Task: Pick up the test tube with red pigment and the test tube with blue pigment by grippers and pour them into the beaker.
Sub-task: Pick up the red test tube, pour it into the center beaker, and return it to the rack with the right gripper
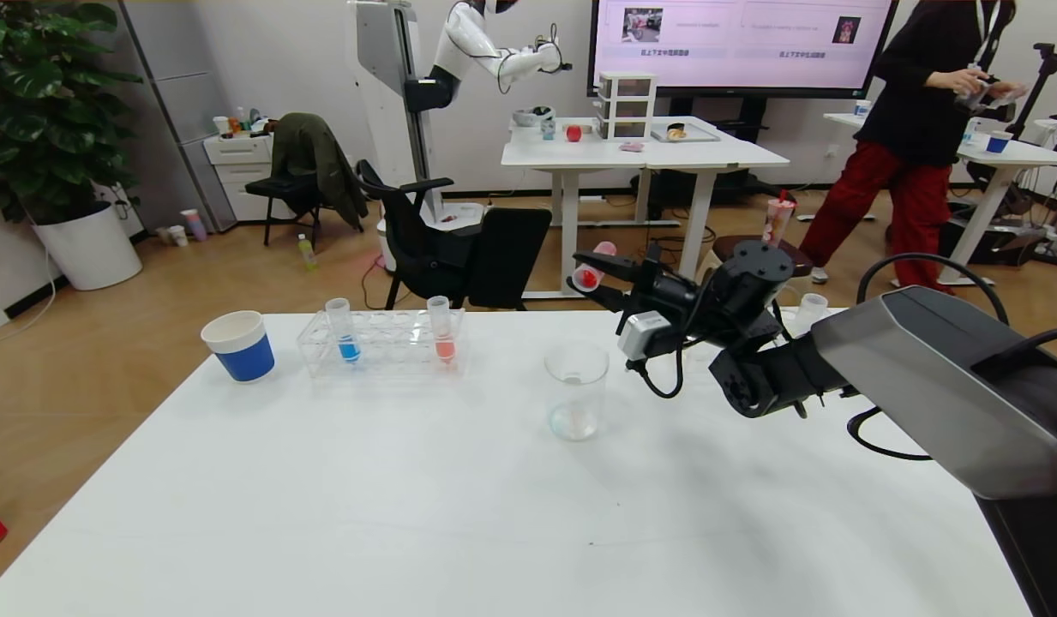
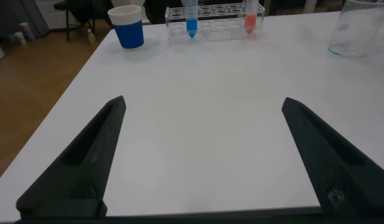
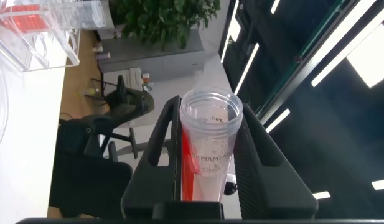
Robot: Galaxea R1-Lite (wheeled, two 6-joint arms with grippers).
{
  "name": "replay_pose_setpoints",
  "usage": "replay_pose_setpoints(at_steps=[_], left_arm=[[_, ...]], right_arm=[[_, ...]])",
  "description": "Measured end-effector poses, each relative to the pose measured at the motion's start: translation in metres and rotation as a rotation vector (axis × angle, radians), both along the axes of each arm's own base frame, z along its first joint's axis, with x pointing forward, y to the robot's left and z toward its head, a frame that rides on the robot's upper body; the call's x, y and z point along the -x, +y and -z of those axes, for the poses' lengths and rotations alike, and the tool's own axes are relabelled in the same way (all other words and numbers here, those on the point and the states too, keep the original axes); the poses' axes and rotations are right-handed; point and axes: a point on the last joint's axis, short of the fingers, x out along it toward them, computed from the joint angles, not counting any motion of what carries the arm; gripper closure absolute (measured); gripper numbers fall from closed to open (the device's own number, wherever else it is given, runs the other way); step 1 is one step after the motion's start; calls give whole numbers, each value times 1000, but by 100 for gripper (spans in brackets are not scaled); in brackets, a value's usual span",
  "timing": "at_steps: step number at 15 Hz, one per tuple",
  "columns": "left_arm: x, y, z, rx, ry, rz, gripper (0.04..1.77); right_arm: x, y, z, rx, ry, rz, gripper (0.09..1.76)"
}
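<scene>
My right gripper is shut on the test tube with red pigment, held on its side in the air above and just right of the beaker. In the right wrist view the tube sits between the two fingers, with red liquid lying along one side. The test tube with blue pigment stands in the clear rack, also seen in the left wrist view. My left gripper is open and empty, low over the near table; it is out of the head view.
A salmon-orange tube stands in the same rack. A blue-and-white paper cup stands at the table's far left; another cup is behind my right arm. A black chair stands behind the far edge.
</scene>
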Motion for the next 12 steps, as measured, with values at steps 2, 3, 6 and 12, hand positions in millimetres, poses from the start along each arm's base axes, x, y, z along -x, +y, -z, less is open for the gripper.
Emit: replay_pose_setpoints(at_steps=[2,3,6,12], left_arm=[[0,0,0,0,0,0,6],[0,0,0,0,0,0,6],[0,0,0,0,0,0,6],[0,0,0,0,0,0,6]], right_arm=[[-3,0,8,12,-3,0,135],[-3,0,11,19,-9,-1,135],[-4,1,18,44,-38,5,135],[-5,0,21,79,-122,29,135]])
